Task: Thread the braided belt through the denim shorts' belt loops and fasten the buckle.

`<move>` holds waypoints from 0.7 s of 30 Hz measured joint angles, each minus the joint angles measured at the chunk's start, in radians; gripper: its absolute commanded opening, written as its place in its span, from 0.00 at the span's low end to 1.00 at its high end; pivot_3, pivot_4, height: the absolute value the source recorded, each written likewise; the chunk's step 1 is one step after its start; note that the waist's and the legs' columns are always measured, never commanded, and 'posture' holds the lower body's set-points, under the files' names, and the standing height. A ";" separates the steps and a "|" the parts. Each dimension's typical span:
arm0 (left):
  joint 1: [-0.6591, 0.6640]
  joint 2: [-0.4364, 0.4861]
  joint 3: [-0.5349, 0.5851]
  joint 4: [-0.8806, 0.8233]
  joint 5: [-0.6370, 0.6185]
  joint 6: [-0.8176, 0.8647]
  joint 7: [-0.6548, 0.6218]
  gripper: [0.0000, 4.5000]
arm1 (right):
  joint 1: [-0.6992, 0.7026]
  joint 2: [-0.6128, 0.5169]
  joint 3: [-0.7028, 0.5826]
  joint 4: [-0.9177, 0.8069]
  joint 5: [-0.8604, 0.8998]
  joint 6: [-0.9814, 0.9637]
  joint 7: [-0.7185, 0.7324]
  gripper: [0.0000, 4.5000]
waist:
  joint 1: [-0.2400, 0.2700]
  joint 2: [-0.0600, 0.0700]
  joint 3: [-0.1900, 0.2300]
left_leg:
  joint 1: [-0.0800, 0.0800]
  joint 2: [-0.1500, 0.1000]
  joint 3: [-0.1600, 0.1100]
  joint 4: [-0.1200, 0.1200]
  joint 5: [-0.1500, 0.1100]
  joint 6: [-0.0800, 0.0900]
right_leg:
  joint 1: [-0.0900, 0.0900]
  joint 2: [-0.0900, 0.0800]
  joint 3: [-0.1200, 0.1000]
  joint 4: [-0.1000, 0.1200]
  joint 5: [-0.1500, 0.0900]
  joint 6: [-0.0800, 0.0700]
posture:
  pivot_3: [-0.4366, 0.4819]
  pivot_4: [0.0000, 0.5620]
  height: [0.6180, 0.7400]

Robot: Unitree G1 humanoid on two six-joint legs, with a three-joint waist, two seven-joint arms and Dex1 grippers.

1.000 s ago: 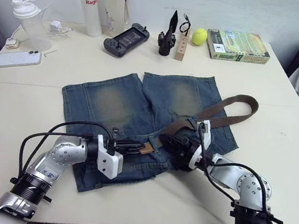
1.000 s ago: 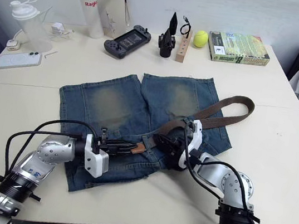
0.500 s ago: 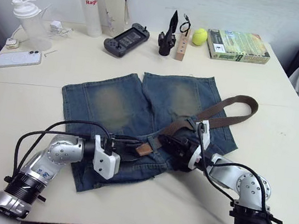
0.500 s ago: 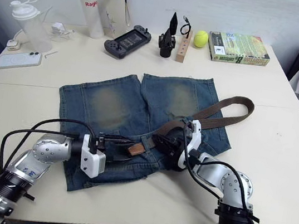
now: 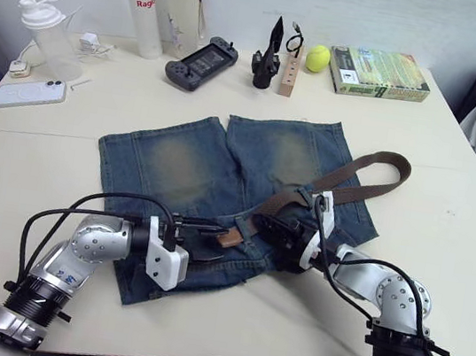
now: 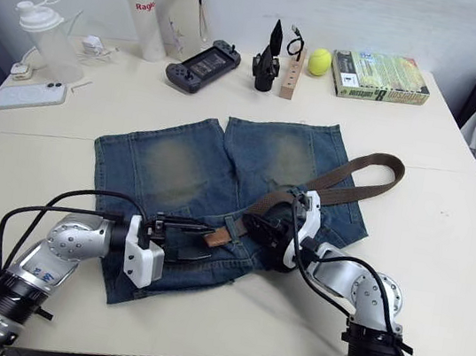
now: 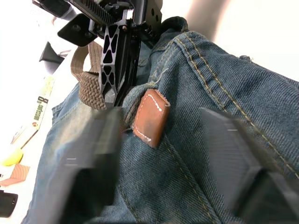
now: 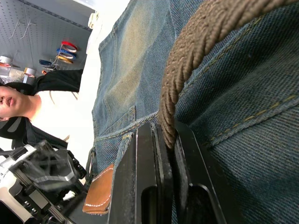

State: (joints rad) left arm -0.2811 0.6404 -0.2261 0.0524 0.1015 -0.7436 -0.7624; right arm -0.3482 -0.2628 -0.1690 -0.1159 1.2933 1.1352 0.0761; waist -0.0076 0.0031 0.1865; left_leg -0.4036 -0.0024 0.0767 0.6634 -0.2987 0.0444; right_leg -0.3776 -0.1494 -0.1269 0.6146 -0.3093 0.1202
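- The buckle cannot be made out anywhere along the braided belt [image 5: 345, 181].
- The left gripper's fingers [image 7: 84, 158] are blurred in its wrist view.
- The belt loops are too small to tell; the tan tip [image 7: 150, 117] perhaps sits under one.

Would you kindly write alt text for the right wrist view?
The right hand is shut on a brown braided belt lying across blue denim shorts. The belt's tan tip shows beyond, near the left hand.

Silver-grey jointed arms, white wrist blocks, looping black cables, black lattice-patterned jaws.
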 measured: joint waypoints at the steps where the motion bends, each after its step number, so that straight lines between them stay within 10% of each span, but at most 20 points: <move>1: 0.000 0.000 0.000 0.000 0.000 0.000 0.001 0.19 | 0.000 0.000 0.000 0.000 0.000 0.000 0.000 0.00 | 0.000 0.000 0.000 | 0.000 0.000 0.000 0.000 0.000 0.000 | 0.000 0.000 0.000 0.000 0.000 0.000 | 0.48 0.27 0.84; 3: -0.002 -0.003 0.000 0.000 0.001 0.000 0.003 0.02 | 0.001 0.000 0.000 -0.001 0.000 0.000 0.000 0.00 | 0.001 0.000 0.000 | 0.000 0.000 0.000 0.000 0.000 0.000 | 0.000 0.000 0.000 0.000 0.000 0.000 | 0.48 0.27 0.84; 12: -0.003 -0.004 0.000 0.000 0.006 0.000 0.004 0.02 | 0.003 0.000 -0.001 -0.001 0.000 0.000 -0.001 0.00 | 0.002 0.000 0.000 | 0.000 0.000 0.000 0.000 0.000 0.000 | 0.000 0.000 0.000 0.000 0.000 0.000 | 0.48 0.27 0.84; 21: -0.011 -0.004 0.000 0.000 0.032 -0.003 0.023 0.00 | 0.045 -0.041 -0.058 -0.090 0.088 0.003 -0.073 0.84 | 0.006 0.001 0.000 | -0.001 -0.001 0.000 0.000 0.000 0.000 | 0.000 0.000 0.000 -0.001 0.000 0.000 | 0.48 0.27 0.84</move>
State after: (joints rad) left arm -0.2923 0.6366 -0.2262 0.0523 0.1337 -0.7470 -0.7396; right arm -0.3031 -0.3036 -0.2271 -0.2062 1.3810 1.1378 0.0027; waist -0.0015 0.0036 0.1869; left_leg -0.4042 -0.0032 0.0766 0.6634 -0.2989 0.0447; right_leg -0.3777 -0.1496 -0.1273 0.6140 -0.3093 0.1202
